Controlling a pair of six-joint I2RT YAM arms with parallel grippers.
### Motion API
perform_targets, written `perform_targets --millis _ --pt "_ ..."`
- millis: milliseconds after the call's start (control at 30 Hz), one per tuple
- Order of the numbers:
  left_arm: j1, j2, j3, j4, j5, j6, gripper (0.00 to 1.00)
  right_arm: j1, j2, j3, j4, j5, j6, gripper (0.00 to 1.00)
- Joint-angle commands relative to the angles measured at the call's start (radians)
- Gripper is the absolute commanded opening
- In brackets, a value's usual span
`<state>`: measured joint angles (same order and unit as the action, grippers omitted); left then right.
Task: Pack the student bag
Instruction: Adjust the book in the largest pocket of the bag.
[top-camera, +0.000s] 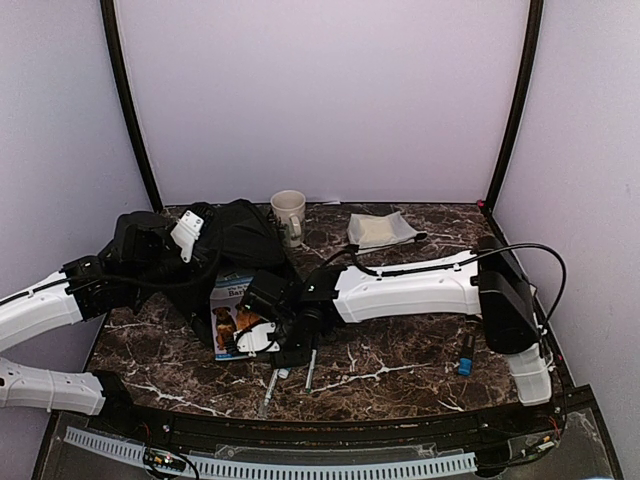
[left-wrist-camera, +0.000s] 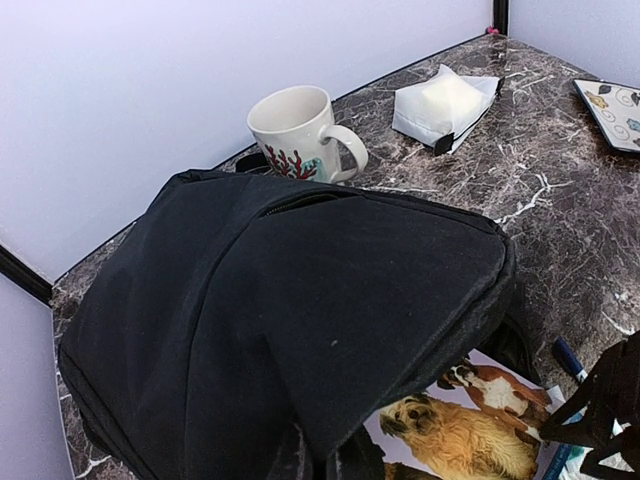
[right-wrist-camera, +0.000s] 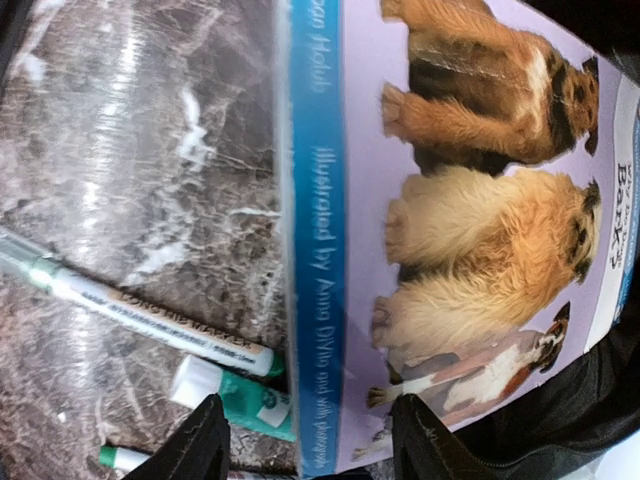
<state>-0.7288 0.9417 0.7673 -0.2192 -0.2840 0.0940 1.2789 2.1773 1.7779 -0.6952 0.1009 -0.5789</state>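
**Ana:** Where was the student bag (top-camera: 235, 235) at that point?

**Ben:** At the back left of the desk (top-camera: 400, 350), slumped in a heap. The mug (top-camera: 288, 213) was just behind it and the grey-white pouch (top-camera: 380, 230) well off to the right. The bag's front flap stood raised, with the far end of the dog book (right-wrist-camera: 470, 230) tucked under it.

**Ana:** And the tools?

**Ben:** The left tool (top-camera: 200, 250) was closed tight at the bag. Its fingertips didn't show, so I couldn't tell whether fabric was pinched between them, though the raised flap suggested it. The right tool (right-wrist-camera: 310, 425) was part open, its fingers either side of the book's blue spine at the near corner. One was over the cover and one over the desk, so it straddled the book rather than clamped it.

**Ana:** So the step was sliding the book in?

**Ben:** That was my reading. To do it well, I'd have held the mouth high and pushed along the book's length, flat to the desk. That way the leading edge would go under the flap without bunching the fabric.

**Ana:** Any snags?

**Ben:** A white pen (right-wrist-camera: 160, 320) and a green marker (right-wrist-camera: 235, 395) lay just beside the spine, by the outer finger. A push from that corner could have dragged them along or skewed the book. It called for a square, slow push.
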Motion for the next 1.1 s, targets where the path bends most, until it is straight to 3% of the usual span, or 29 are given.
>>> perform_targets --millis 0,433,1067 --pt "-0.002 -0.052 0.013 0.111 0.025 0.01 0.0 -0.004 0.025 0.037 0.071 0.114 0.021 0.53" --pt "-0.001 -0.057 0.013 0.109 0.035 0.009 0.0 -0.059 0.106 0.119 0.19 0.226 0.001 0.39" --pt "-0.001 -0.065 0.009 0.112 0.057 0.013 0.0 -0.088 0.21 0.145 0.522 0.365 -0.195 0.33"
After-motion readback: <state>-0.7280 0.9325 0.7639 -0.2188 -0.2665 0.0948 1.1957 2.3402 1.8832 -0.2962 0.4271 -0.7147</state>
